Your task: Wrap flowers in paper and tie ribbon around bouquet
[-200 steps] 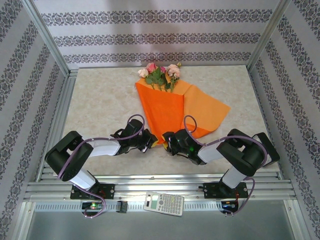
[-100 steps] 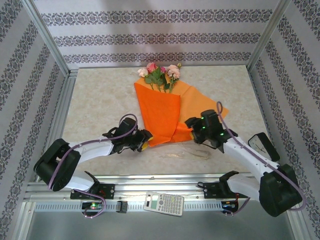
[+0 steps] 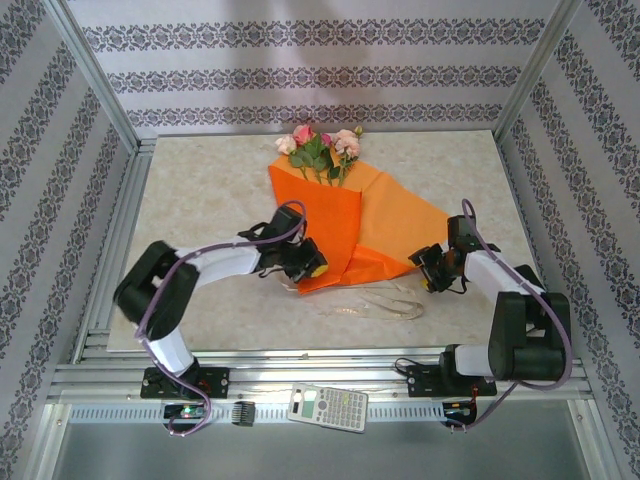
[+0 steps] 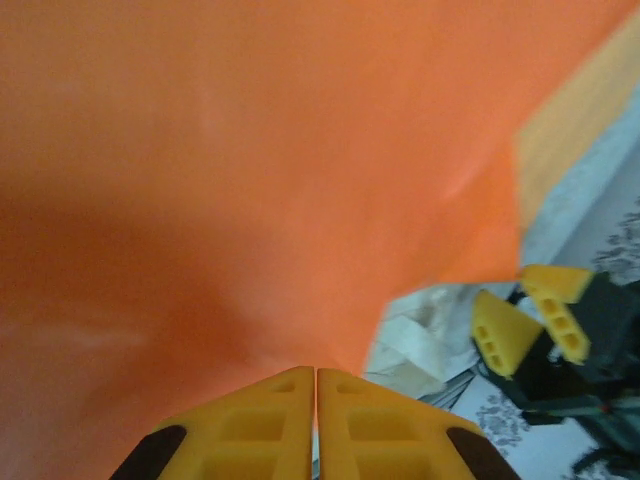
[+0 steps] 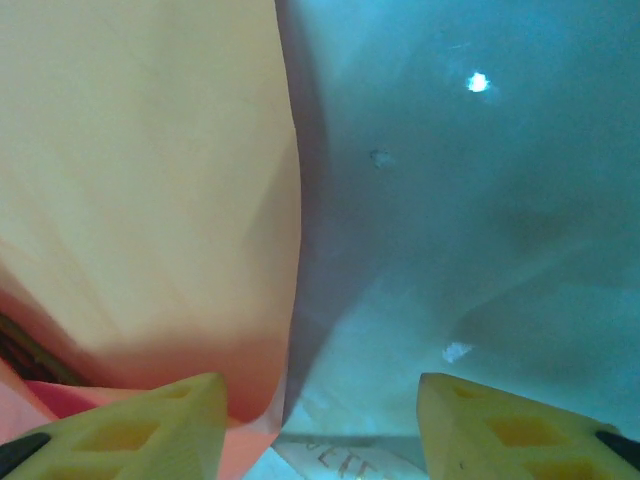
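1. Patterned wallpaper (image 3: pixel 300 70) runs round three sides of the pale marbled table (image 3: pixel 200 200) that both arms reach across from the near edge.
2. We see the paper (image 3: pixel 318 225) lying about mid-table. Its left part is folded over into a narrow, deep orange cone, and a lighter flap spreads flat to the right.
3. The flowers (image 3: pixel 320 148) poke out of the wide far end of the paper, with pink and cream heads and green leaves sitting on the table past its edge.
4. The ribbon (image 3: pixel 345 311) lies loose on the table just in front of the cone's narrow tip, between the two arms. It isn't round anything yet.
5. The left claw (image 3: pixel 303 262) sits at the near left edge of the cone. In its wrist view the yellow fingers are clamped flat together, and the paper lies smooth behind the tips, so we read it as being above the paper, not pinching it.
6. The right claw (image 3: pixel 432 268) is at the near right corner of the lighter flap. Its fingers stand well apart, released. In its wrist view the paper's edge runs down into the gap, close to one finger. We can't tell if it actually touches.
7. A calculator (image 3: pixel 328 408) rests on the metal rail (image 3: pixel 300 380) between the two arm bases, well apart from everything else.
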### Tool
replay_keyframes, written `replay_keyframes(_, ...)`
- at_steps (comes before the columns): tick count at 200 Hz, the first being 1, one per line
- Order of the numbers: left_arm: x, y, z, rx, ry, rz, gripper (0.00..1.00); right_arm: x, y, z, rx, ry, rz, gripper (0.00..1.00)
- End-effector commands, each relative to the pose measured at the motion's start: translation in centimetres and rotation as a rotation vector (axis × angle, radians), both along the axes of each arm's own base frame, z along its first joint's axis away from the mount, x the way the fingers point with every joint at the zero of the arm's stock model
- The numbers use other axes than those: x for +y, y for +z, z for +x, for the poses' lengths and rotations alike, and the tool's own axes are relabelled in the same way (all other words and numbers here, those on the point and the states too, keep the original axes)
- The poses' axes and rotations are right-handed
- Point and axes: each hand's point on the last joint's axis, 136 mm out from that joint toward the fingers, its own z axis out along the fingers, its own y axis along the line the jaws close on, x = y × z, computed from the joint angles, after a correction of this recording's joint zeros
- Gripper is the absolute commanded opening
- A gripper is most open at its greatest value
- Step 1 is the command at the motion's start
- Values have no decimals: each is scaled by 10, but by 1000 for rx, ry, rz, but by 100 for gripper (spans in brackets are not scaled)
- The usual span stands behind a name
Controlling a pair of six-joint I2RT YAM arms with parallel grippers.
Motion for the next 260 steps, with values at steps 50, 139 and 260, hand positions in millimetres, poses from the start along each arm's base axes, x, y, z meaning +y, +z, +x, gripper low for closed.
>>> replay_keyframes(50,-16,-46,-28,55,-143,83,8,-7,-4,23,-16,33,-24,30)
replay_keyframes(139,-8,-51,-22,3,-106,105,7,2,22,14,-20,165,-156,0)
replay_keyframes(260,-3,-68,-25,2,-106,123,6,125,151,32,-421,572,-216,0)
